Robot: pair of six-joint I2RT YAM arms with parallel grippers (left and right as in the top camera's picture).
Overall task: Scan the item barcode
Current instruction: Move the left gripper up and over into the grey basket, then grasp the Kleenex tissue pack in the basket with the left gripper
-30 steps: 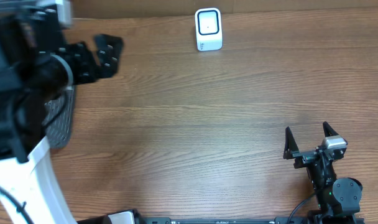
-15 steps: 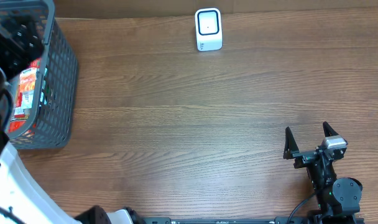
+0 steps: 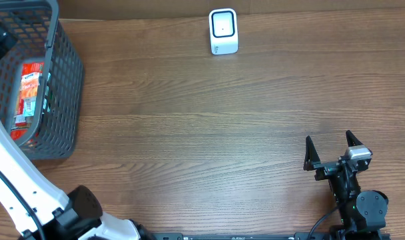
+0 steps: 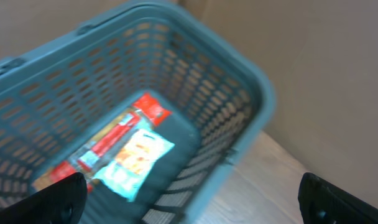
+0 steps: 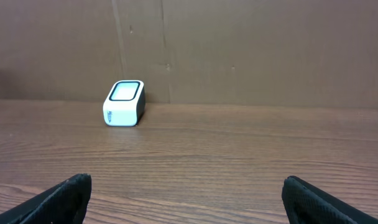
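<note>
My left arm (image 3: 22,193) arcs up from 7 o'clock to hang over the basket (image 3: 68,80) at 10 o'clock. The left gripper (image 4: 195,205) has its fingers spread wide above the red packet (image 3: 29,93) lying inside. The scanner (image 3: 223,31) stands at 12 o'clock, and at 5 o'clock my right gripper (image 3: 329,143) sits low, pointing toward 12, fingers apart and empty.

Overhead top-down, right wrist low; scanner (image 3: 223,31) shared.

A red-and-white packet (image 3: 28,97) lies flat in the grey basket (image 3: 68,73), well apart from the upright white scanner (image 3: 223,31).
</note>
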